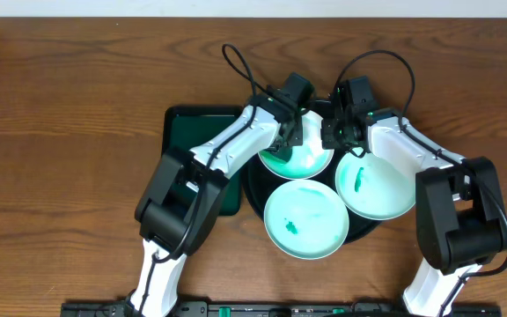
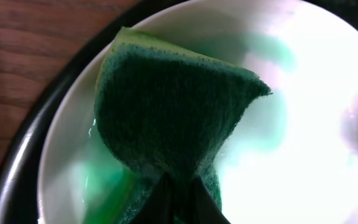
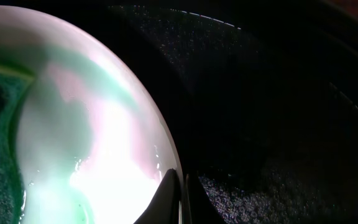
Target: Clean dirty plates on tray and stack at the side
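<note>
Nearest the front edge of the tabletop (image 1: 77, 106) lies the front plate (image 1: 306, 220). It is flat on the near part of the black tray (image 1: 255, 192) and reaches out over the tray's front rim. A few green smears sit near its middle. Just behind it and toward the right edge lies the right plate (image 1: 378, 187), which overhangs the tray's right rim and has a short green streak on its left half. The two plates touch or overlap slightly where they meet.

Farther back, on the rear part of the tray, is the far plate (image 2: 303, 124), pale and glossy with a green wash across its inside. The left gripper (image 2: 179, 190) is clamped on a dark green sponge (image 2: 173, 106) with a lighter green edge. The sponge lies folded on the left side of this plate's surface. The right gripper (image 3: 180, 182) meets the same plate from the right. Its fingers are closed together on the plate's rim, and the speckled black floor of the tray is beside them.

A dark green rectangular tray (image 1: 192, 132) lies just beside the black tray on its left, partly covered by the left arm. Both arms reach in from the front edge, and their black cables loop toward the back edge.
</note>
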